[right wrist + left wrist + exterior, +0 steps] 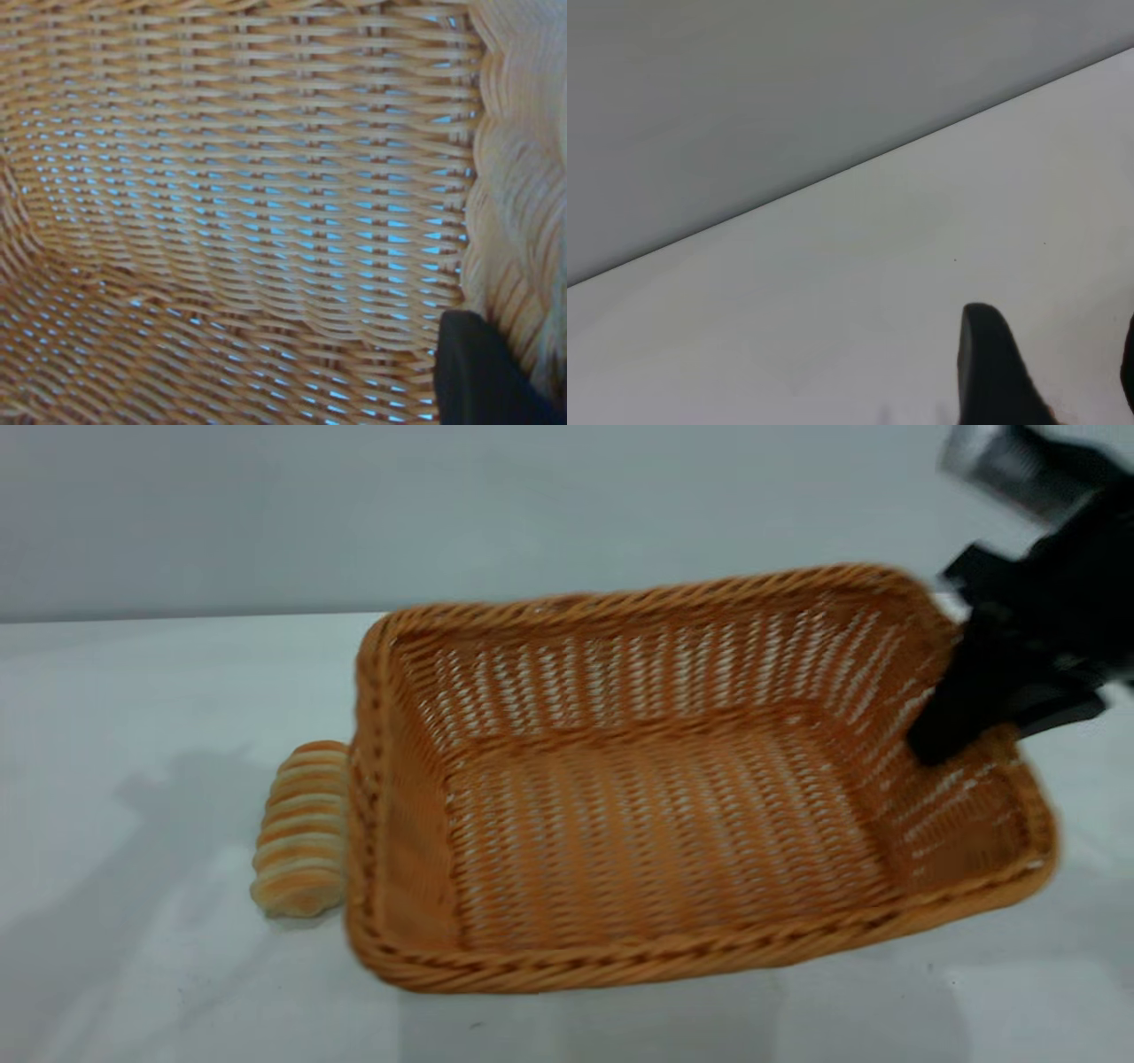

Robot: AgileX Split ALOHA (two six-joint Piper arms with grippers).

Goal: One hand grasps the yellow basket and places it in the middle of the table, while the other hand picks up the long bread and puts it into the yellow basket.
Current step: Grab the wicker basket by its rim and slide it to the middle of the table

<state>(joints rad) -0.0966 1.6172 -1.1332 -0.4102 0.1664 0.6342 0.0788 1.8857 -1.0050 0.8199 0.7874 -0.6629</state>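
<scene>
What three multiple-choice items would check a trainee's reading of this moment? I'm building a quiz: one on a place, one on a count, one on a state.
1. The long bread lies:
A. inside the yellow basket
B. on the table against the basket's left end
C. in a gripper

2. Breads in view:
A. one
B. two
C. three

3. The yellow basket is:
A. upside down
B. full
C. gripped at its right wall by the right gripper

Answers:
1 B, it rests on the table outside the rim.
2 A, a single loaf shows.
3 C, a black finger reaches inside that wall.
</scene>
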